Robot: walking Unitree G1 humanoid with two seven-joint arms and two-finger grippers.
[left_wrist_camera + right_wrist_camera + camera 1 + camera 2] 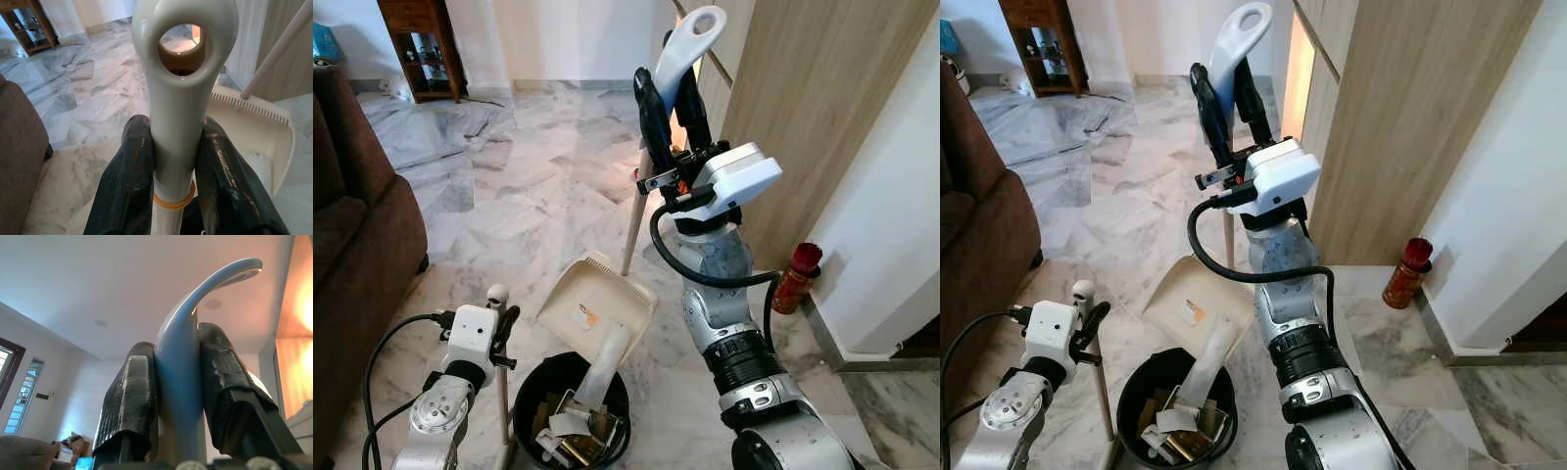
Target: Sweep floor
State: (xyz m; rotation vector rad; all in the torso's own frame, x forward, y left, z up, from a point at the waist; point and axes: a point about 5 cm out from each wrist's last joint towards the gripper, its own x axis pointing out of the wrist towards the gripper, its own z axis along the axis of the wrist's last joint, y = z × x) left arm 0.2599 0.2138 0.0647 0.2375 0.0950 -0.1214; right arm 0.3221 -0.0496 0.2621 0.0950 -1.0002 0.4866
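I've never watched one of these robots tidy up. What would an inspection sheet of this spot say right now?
Surface: marble floor, no loose litter seen.
Job's things: cream dustpan tipped over black bin, which holds paper scraps; long handle raised.
Clutter: red canister by the wall.
Grippers: right gripper shut on long handle; left gripper shut on broom handle.
Cables: black cable on right arm.
Surroundings: brown sofa, wooden cabinet.
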